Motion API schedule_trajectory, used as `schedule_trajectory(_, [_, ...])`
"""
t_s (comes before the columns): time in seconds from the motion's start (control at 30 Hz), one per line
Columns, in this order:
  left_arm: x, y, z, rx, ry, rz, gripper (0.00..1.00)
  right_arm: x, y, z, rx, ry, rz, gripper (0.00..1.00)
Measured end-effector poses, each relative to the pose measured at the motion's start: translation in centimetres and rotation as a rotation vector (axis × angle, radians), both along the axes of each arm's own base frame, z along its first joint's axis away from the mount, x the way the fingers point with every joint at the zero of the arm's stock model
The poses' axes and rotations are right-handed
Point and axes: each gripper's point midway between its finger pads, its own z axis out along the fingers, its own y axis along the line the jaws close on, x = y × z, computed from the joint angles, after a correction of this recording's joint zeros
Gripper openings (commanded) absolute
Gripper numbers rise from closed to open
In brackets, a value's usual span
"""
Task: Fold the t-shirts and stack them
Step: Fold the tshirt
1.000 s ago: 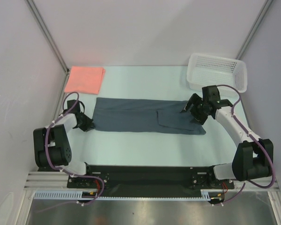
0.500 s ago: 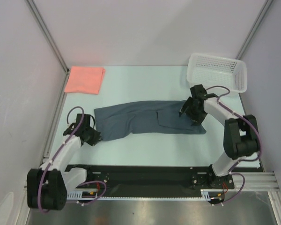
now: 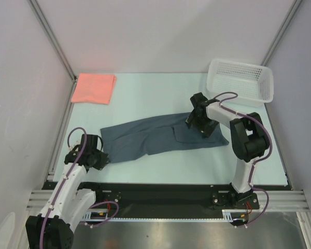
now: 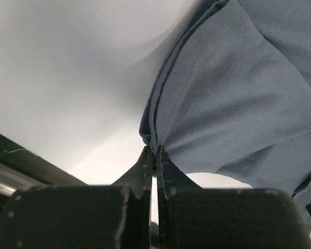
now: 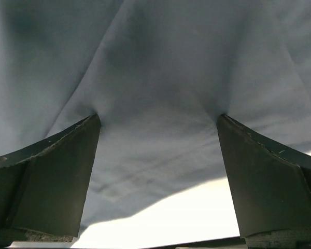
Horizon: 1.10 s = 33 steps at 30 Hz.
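L gripper (image 4: 154, 151) pinches grey shirt (image 4: 238, 104) corner; R gripper (image 5: 158, 120) spread atop it

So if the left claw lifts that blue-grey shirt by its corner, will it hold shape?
Probably not: the blue-grey shirt bunches into folds where the left claw pinches it, so it should droop. It looks thin, so likely light.

Pale green table (image 3: 155, 96) with rumpled slate-grey t-shirt (image 3: 145, 137), folded salmon-pink t-shirt (image 3: 94, 88) far-left, white mesh basket (image 3: 254, 91) far-right.
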Motion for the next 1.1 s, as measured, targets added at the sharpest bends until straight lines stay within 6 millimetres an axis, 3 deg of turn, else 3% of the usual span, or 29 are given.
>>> schedule_trajectory(0.07, [-0.4,0.1,0.0,0.004,0.006,0.0,0.0,-0.2,0.5,-1.2,-0.021,0.028,0.006,1.0])
schedule_trajectory(0.23, [-1.0,0.6,1.2,0.028,-0.005,0.001,0.01,0.7,1.7,-1.5,-0.08,0.063,0.051,1.0])
schedule_trajectory(0.33, [-0.9,0.7,2.0,0.04,-0.015,-0.008,0.01,2.2,2.8,-1.5,-0.091,0.087,0.101,1.0])
schedule_trajectory(0.63, [-1.7,0.7,1.9,0.058,0.005,-0.078,0.04,8.4,6.7,-1.4,-0.111,0.047,0.302,1.0])
schedule_trajectory(0.93, [-2.7,-2.4,1.6,-0.06,-0.046,-0.202,0.03,12.5,8.8,-1.2,-0.131,-0.021,0.505,1.0])
schedule_trajectory(1.1, [-4.9,-6.1,0.5,-0.139,-0.016,-0.329,0.01,13.2,8.7,-1.1,-0.132,-0.038,0.563,1.0])
